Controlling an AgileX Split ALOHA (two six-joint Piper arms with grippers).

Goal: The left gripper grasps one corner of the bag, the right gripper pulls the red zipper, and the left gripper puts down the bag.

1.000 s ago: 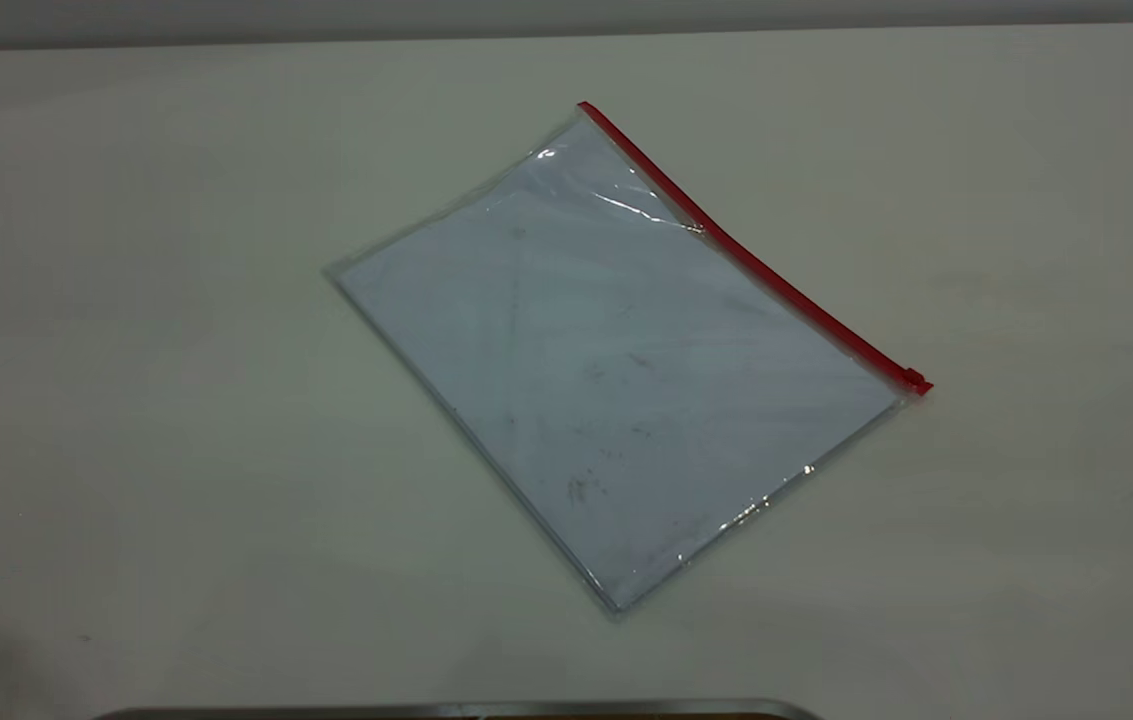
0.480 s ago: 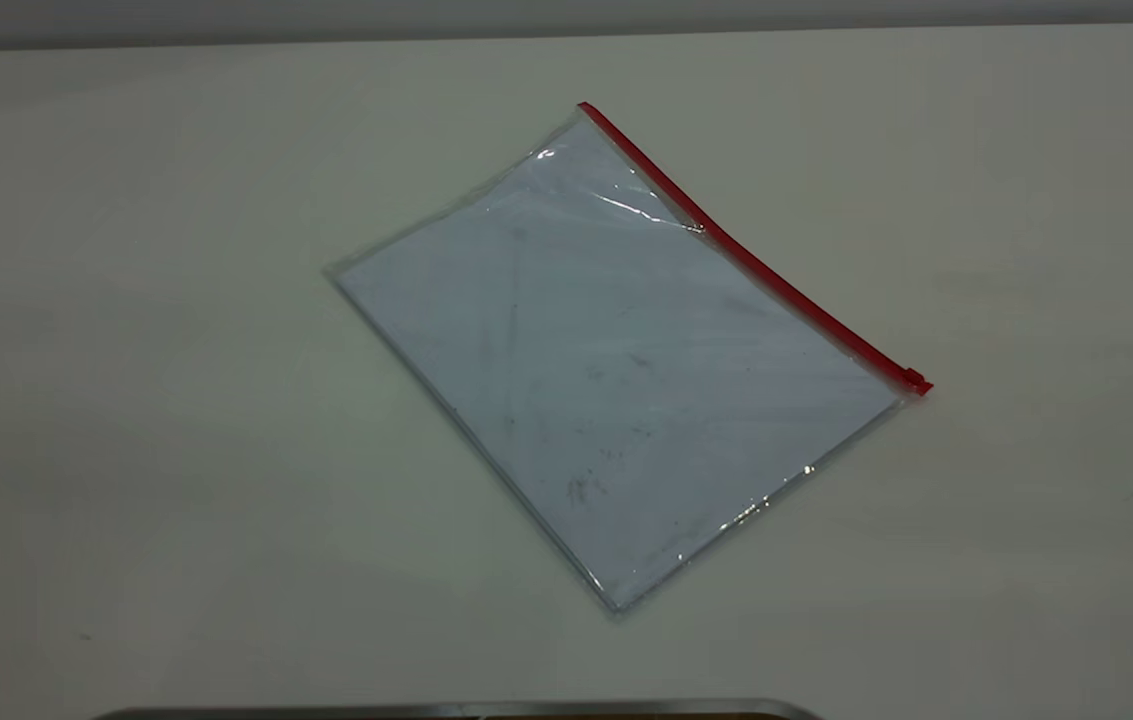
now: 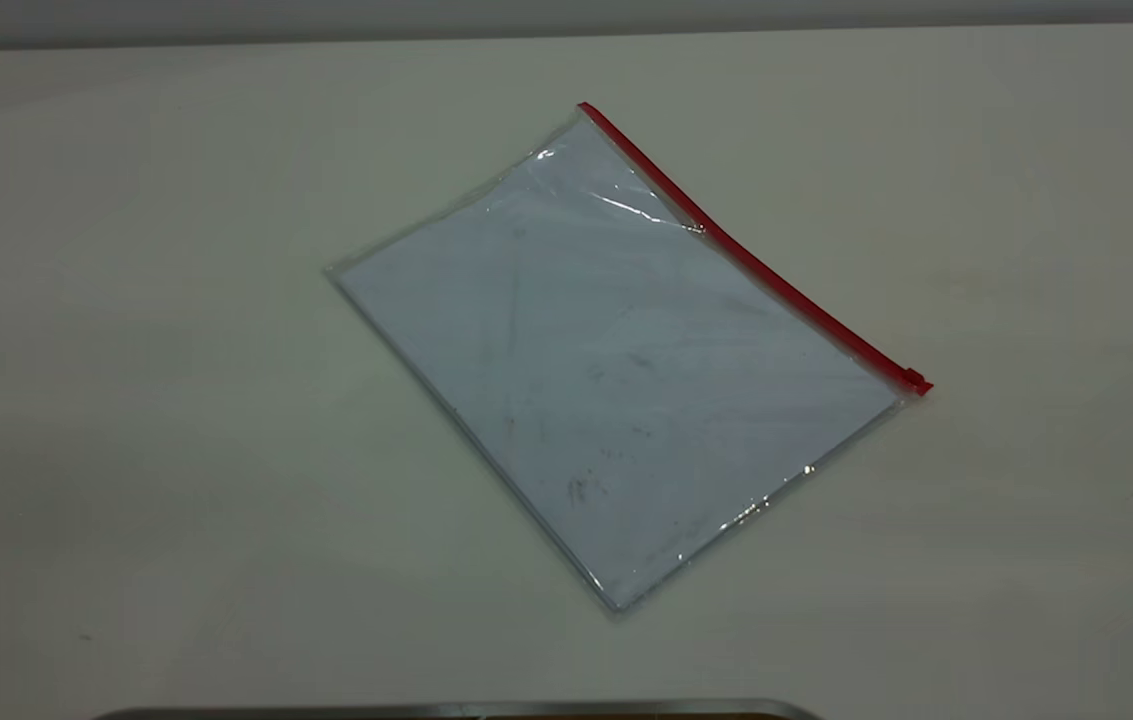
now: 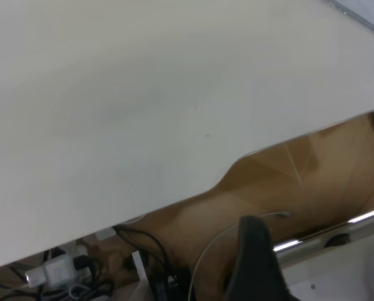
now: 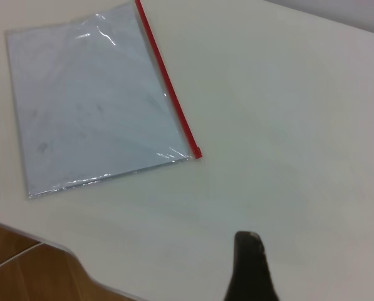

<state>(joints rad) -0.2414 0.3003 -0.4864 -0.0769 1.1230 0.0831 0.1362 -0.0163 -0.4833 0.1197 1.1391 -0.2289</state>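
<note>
Off-white worktop [image 3: 126, 400], matte, faint smudges. One thing lies flat on it: the bag [image 3: 616, 370], turned diagonal, near the middle. The red zipper [image 3: 746, 255] runs along the bag's far-right long edge, slider tab [image 3: 916, 381] at the nearer end.

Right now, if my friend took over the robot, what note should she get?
Left gripper: near the table's edge, far from the bag, holding nothing.
Right gripper: above the table, short of the bag, holding nothing.
Bag: flat on the table, untouched.
Red zipper: along the far long edge, slider at its right end.
Done: nothing.
Left: grasp a corner, pull the zipper, put the bag down.
</note>
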